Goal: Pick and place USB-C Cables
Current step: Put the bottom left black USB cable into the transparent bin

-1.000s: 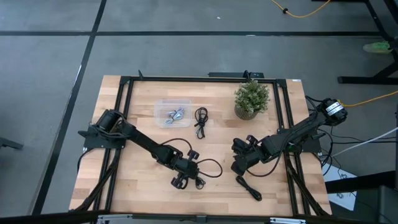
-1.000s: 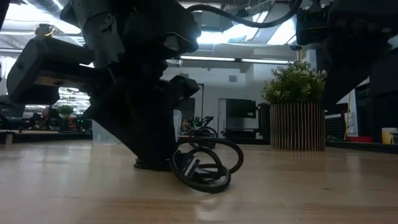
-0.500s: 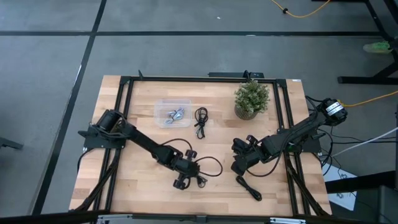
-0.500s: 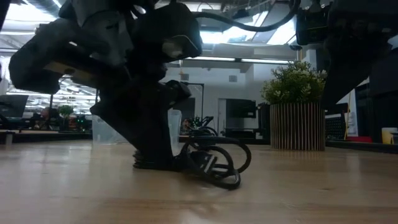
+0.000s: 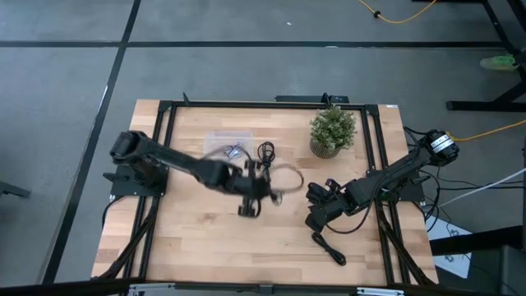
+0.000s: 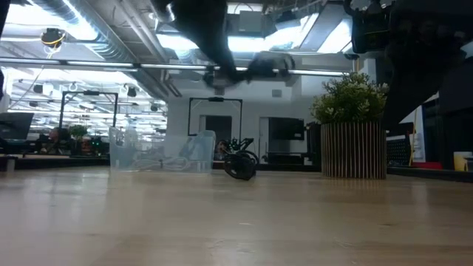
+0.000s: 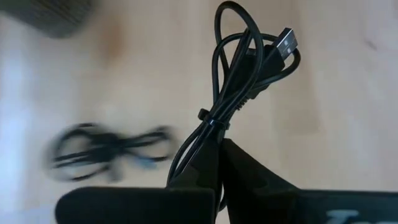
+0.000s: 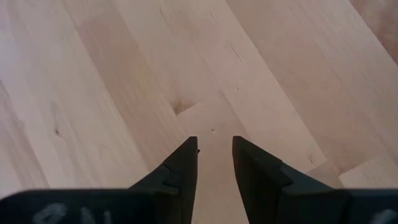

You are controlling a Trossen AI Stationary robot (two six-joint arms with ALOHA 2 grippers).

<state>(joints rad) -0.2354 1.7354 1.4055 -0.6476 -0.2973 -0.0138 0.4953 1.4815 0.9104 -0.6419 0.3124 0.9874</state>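
My left gripper (image 5: 251, 196) is raised above the middle of the table and shut on a black coiled USB-C cable (image 7: 239, 74), whose loop (image 5: 283, 177) sticks out toward the plant. A second black cable (image 5: 265, 160) lies on the table beside a clear container (image 5: 228, 148) that holds pale cables. It also shows in the low view (image 6: 240, 166) and, blurred, in the left wrist view (image 7: 109, 146). A third black cable (image 5: 329, 247) lies near the front, just beside my right gripper (image 5: 316, 218), which is low over the wood, slightly open and empty (image 8: 215, 155). My left gripper pinches the bundled strands at one end of the coil (image 7: 208, 140) between its two fingers. The coil runs on past the fingertips, along the fingers. Its band (image 7: 211, 117) and plug (image 7: 286, 42) are at the free end. The cable is lifted clear of the table.
A potted plant (image 5: 333, 130) stands at the far right of the table; it also shows in the low view (image 6: 355, 133). A black frame (image 5: 164, 164) runs round the table top. Bare wood lies at the front left.
My left gripper has risen from the table's near middle and gone toward the far edge, toward the container. The black cable has gone with it, from lying on the wood to lifted clear. The arm moves fast and shows blurred.
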